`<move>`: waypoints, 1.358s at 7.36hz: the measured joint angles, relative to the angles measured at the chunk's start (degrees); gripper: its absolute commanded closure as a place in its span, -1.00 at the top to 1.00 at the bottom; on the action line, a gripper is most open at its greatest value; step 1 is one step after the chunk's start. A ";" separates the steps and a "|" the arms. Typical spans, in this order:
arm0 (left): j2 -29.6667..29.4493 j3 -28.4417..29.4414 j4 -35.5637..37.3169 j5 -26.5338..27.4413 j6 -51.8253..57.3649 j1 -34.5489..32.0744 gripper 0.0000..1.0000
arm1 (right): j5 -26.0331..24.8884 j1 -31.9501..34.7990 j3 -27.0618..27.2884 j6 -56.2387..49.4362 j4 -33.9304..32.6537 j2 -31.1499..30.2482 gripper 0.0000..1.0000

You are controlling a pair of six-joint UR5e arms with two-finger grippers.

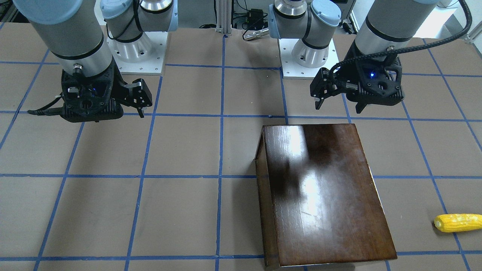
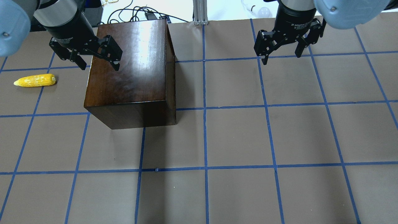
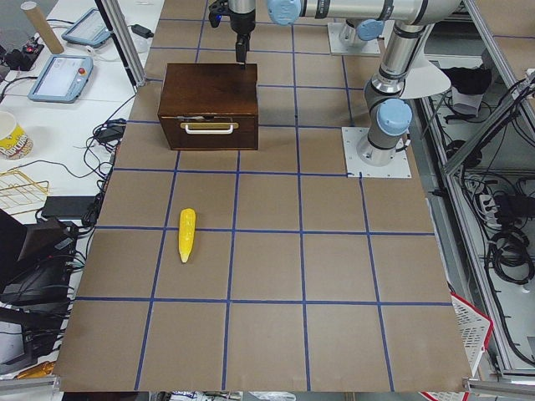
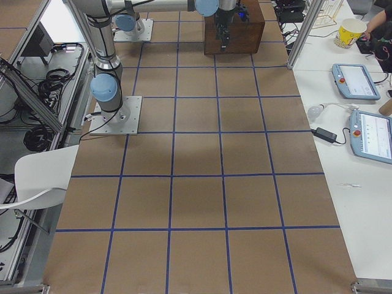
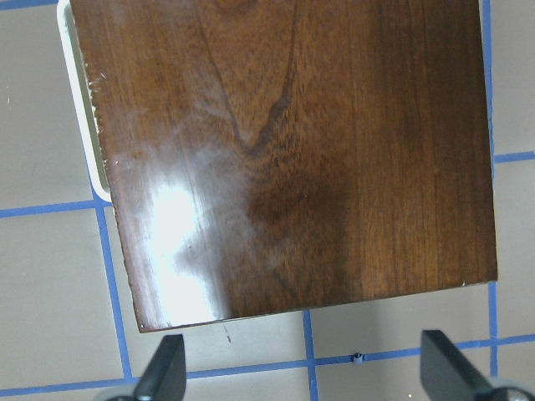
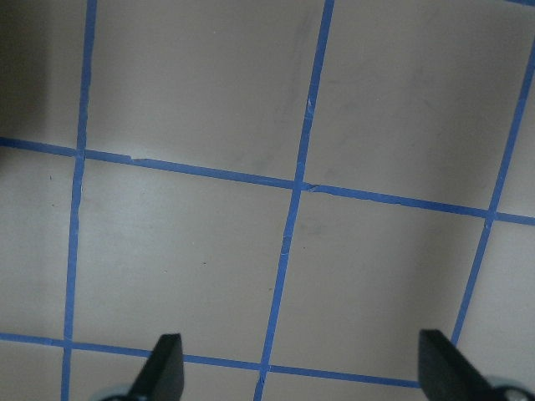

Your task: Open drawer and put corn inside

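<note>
The dark-brown cabinet stands at the far left of the table and also shows in the front view. Its drawer is pushed in; the dark front panel with a white handle faces the corn. The white handle edge shows in the left wrist view. The yellow corn lies flat on the table left of the cabinet and also shows in the front view. My left gripper is open and empty above the cabinet's top near edge. My right gripper is open and empty over bare table.
The table is brown with a blue tape grid. The two arm bases stand at the robot's edge. Teach pendants and a cup lie on a side bench beyond the table's end. Cables run behind the cabinet.
</note>
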 measured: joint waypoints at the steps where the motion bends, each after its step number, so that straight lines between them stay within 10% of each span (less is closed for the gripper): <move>1: -0.08 0.03 0.13 0.00 -0.01 0.00 1.00 | 0.00 0.00 0.00 -0.01 0.00 0.00 1.00; 10: -1.63 0.85 -0.37 -0.02 -3.84 -0.31 1.00 | 0.00 0.00 0.00 0.06 0.06 0.00 1.00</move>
